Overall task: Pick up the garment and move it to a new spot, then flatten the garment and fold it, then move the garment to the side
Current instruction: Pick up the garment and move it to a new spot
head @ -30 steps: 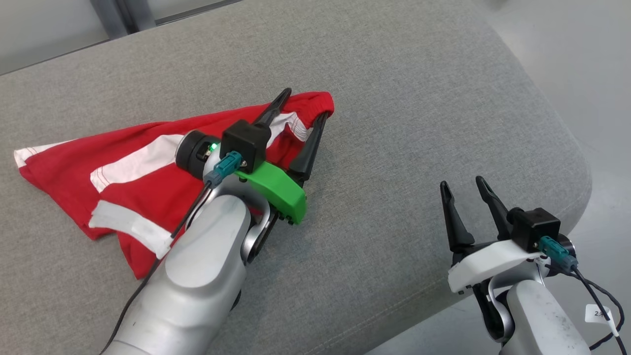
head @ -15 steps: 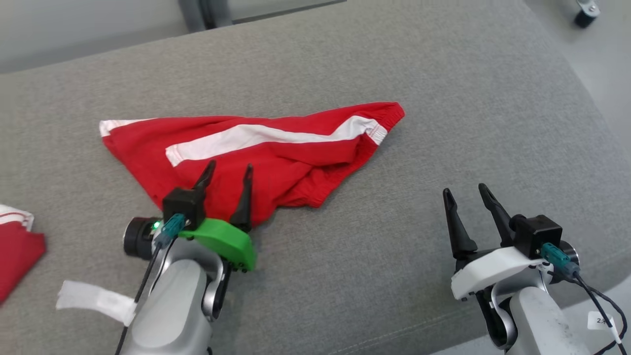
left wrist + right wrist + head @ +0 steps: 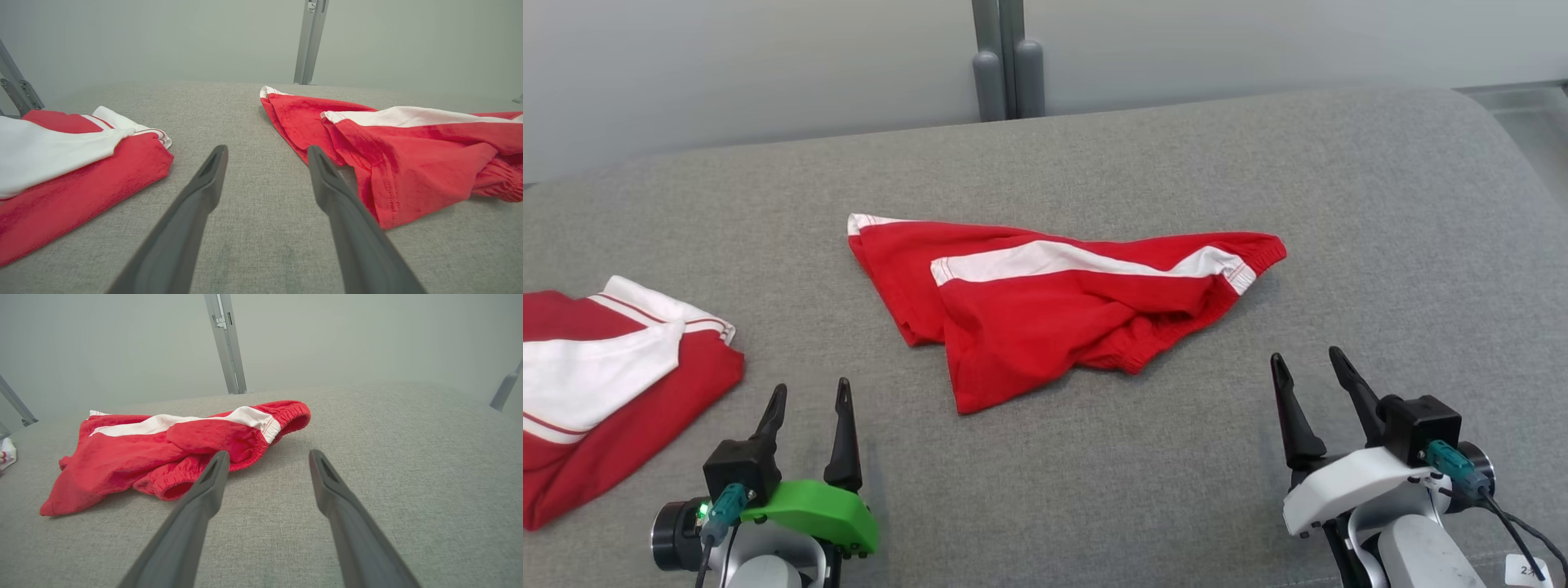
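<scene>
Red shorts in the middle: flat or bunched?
Bunched, not flat. The red shorts lie loosely doubled on the grey cushion, with rumpled, overlapping layers below the white stripe and toward the waistband.

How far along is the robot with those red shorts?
Not done yet: the red shorts lie free on the grey cushion. In hand: nothing; the left gripper and right gripper hang open, clear of the cloth. Left: the shorts are bunched, so flattening, folding and moving aside, perhaps by the folded garment.
</scene>
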Motion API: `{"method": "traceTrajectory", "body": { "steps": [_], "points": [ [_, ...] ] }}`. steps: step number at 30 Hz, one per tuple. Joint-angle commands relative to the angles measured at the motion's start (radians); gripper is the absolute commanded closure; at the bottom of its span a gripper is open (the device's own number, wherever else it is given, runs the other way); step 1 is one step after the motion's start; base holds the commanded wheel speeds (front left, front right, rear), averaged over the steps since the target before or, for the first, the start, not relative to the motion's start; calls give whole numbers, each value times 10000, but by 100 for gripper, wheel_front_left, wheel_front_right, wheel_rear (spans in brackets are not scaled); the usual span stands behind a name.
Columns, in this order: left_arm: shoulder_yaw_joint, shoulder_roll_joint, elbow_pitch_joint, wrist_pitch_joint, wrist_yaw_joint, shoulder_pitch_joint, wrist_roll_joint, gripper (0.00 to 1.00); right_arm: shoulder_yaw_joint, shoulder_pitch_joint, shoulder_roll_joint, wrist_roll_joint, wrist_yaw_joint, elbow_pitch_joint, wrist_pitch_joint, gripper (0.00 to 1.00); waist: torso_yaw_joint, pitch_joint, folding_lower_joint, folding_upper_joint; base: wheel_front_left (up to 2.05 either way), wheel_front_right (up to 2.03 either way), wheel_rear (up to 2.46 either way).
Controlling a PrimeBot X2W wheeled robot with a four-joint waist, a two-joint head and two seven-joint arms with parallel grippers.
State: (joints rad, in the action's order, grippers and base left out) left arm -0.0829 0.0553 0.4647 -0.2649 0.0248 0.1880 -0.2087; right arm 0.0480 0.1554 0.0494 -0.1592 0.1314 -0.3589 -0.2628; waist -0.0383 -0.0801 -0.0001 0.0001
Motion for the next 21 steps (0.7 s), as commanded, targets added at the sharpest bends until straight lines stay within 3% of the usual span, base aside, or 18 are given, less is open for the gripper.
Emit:
{"method": "traceTrajectory", "body": {
  "steps": [1,9,21],
  "points": [
    [98,-20,-100,9,92,-231,121,0,-17,-188,37,29,-14,6,-31,0,401,465,1,-1,0,0,0],
    [-327,-44,-248,9,240,-66,-192,0,49,-197,157,95,-14,50,-31,0,254,295,1,-1,0,0,0],
    [-1529,-24,658,9,473,1838,-1911,0,215,570,326,190,-14,187,-31,0,-677,-1224,1,-1,0,0,0]
  ]
}}
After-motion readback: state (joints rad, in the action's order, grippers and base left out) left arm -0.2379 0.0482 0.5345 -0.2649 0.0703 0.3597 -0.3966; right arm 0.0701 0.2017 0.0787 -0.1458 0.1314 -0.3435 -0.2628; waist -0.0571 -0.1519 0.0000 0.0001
